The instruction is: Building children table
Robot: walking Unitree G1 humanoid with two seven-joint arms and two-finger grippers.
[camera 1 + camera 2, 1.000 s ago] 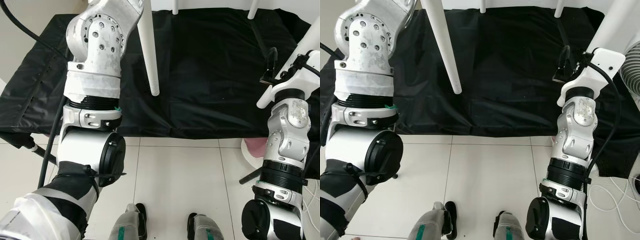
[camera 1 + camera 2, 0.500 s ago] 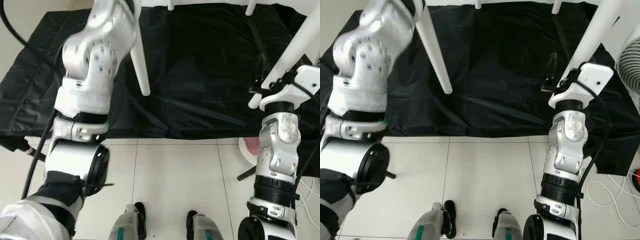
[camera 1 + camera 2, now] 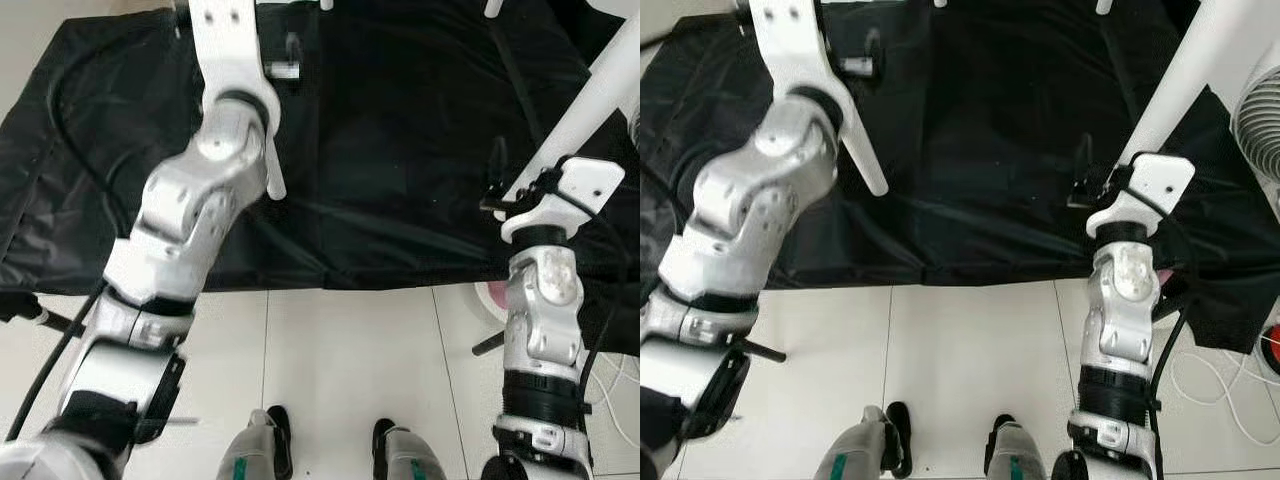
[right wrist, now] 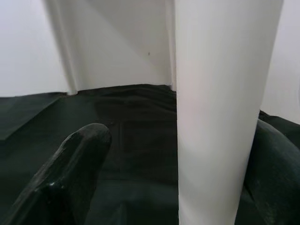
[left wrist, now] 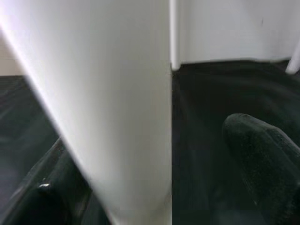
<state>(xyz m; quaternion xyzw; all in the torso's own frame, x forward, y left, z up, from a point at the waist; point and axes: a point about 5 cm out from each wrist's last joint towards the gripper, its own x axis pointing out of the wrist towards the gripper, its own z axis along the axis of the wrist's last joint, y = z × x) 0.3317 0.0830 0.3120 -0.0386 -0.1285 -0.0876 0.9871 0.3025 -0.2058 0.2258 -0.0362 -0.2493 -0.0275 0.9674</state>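
A black sheet (image 3: 400, 140) covers the upper half of the head views, spread over a low surface, with white tiled floor (image 3: 340, 370) below it and the robot's two feet (image 3: 330, 455) at the bottom centre.

The left arm reaches up along the left side of the frame to the upper left, where its left gripper (image 5: 154, 187) sits around a white table leg (image 3: 272, 172). That leg slants down to a rounded end standing on the sheet, left of centre. In the left wrist view the leg (image 5: 112, 108) fills the space between the two black fingers (image 5: 262, 154); one finger lies against it, the other stands a little apart, so the gripper is spread around the leg rather than pinching it.

On the right side of the frame the right gripper (image 4: 187, 178) is raised to a second white leg (image 3: 1180, 70) that runs diagonally from the upper right corner down to the wrist. In the right wrist view this leg (image 4: 220, 108) stands between the black fingers (image 4: 70, 173), touching one and apart from the other: spread as well.

Further white legs (image 3: 490, 8) show at the top edge. A white fan (image 3: 1258, 120) stands at the right edge.
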